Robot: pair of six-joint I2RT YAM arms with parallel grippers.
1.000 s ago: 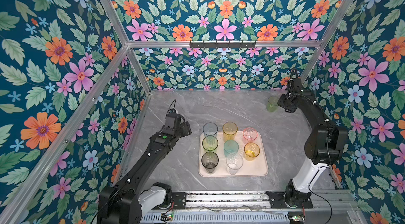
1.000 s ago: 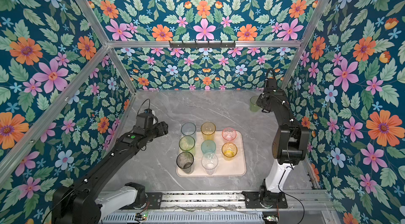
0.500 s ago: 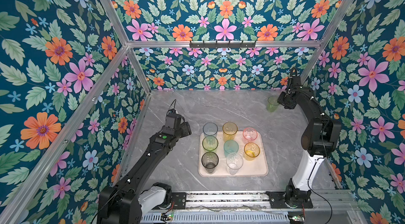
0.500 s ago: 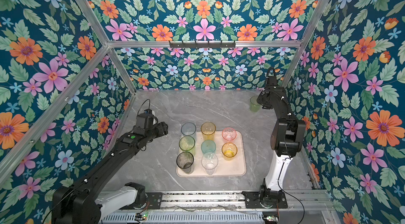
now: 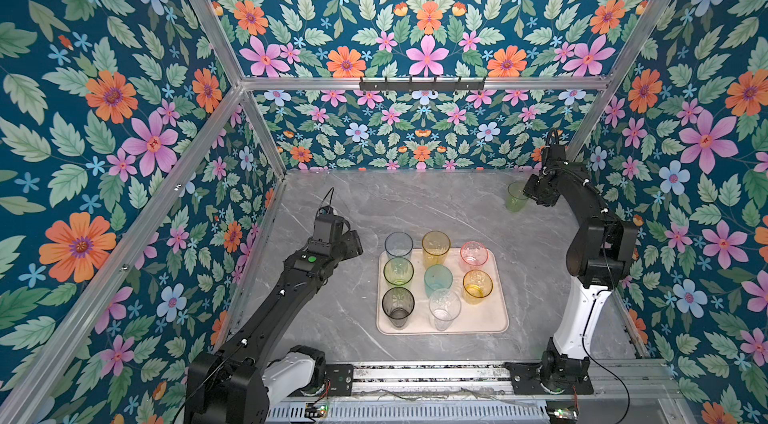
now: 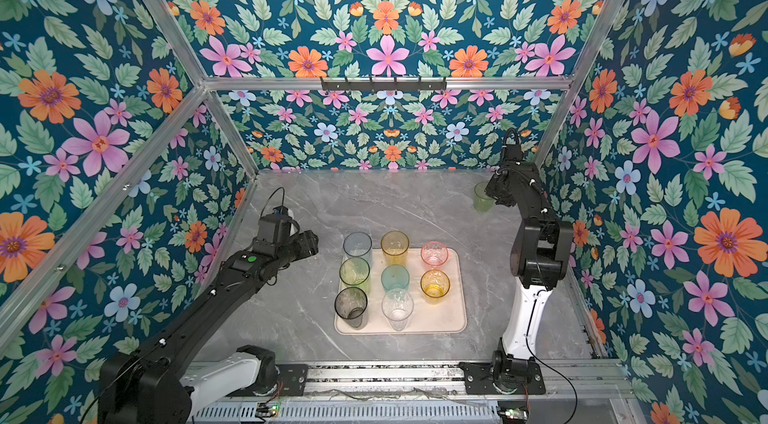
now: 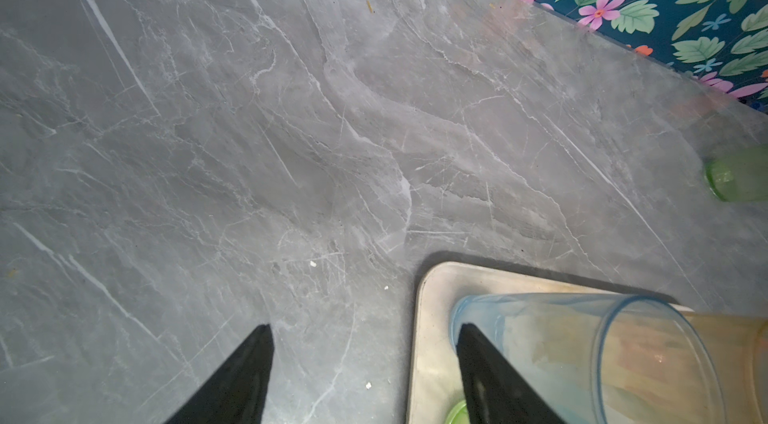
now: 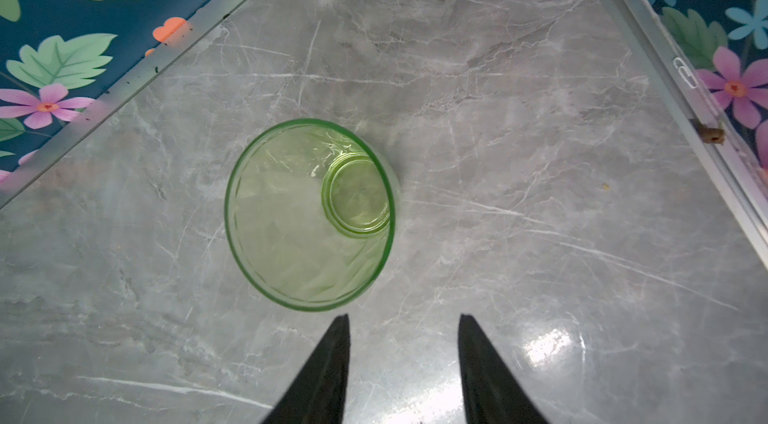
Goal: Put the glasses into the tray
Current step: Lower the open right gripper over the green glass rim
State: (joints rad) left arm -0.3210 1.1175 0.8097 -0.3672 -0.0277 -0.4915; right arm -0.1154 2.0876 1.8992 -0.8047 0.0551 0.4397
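Right wrist view | right gripper (image 8: 403, 318) parted, empty | green glass (image 8: 307, 214) unheld, 1 o'clock from tray (image 5: 486, 314) | advice: straddle glass squarely.

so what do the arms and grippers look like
The left arm and right arm are black with a white segment near the base and black cables at the wrists. The left arm has a round green mark. The left gripper and right gripper have black fingers tapering to points.

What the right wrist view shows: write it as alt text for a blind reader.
An empty green glass stands upright on the grey marble table, seen from above. The right gripper hovers beside it, open and holding nothing.
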